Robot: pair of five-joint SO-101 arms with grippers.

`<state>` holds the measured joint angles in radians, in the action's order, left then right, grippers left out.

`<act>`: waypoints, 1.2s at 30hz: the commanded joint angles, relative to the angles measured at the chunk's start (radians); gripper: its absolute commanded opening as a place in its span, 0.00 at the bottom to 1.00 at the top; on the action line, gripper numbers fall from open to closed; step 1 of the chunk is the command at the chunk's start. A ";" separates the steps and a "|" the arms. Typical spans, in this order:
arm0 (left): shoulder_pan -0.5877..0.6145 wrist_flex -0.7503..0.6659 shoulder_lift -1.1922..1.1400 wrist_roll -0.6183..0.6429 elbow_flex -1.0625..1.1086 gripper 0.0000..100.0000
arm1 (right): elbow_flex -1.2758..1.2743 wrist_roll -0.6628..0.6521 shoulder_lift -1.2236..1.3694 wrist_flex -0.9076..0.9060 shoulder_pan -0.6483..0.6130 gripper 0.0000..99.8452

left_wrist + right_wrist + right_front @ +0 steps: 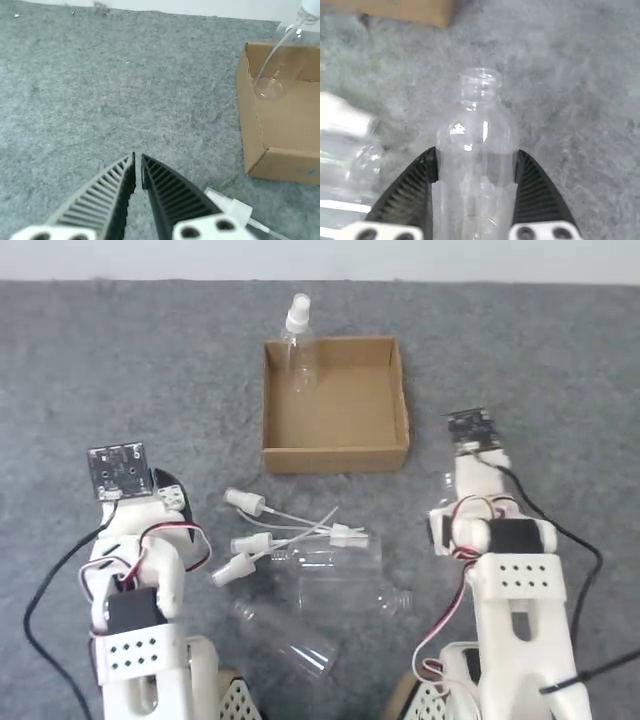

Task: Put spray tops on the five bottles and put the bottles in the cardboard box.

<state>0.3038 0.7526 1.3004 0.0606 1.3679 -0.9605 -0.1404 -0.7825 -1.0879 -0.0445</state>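
My right gripper [475, 161] is shut on a clear bottle [475, 140] with no top; its open neck points away past the fingertips. My left gripper [138, 162] is shut and empty above the carpet, with a white spray top [231, 206] just beside it. The cardboard box [335, 455] stands at the back middle, and a bottle with a spray top [299, 340] leans in its back left corner. Loose spray tops [243, 501] and three clear bottles [352, 596] lie between the arms.
Grey carpet covers the whole table. The left arm [130, 540] stands at the front left, the right arm [505, 560] at the front right. Thin tubes from the spray tops [300, 522] cross the pile. Another bottle [355, 162] lies close to my right gripper.
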 commanded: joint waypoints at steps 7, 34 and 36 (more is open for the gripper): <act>-0.023 0.373 0.012 -0.060 -0.321 0.10 | 0.014 0.077 -0.041 0.053 0.105 0.02; -0.242 0.460 -0.721 0.189 -0.576 0.21 | -0.057 0.071 -0.031 0.162 0.101 0.02; -0.282 0.443 -0.769 0.250 -0.582 0.21 | -0.057 0.071 -0.031 0.162 0.101 0.02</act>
<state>0.0675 1.2206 0.5777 0.2202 0.8508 -1.0342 -0.0729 -0.7825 -0.9467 0.0460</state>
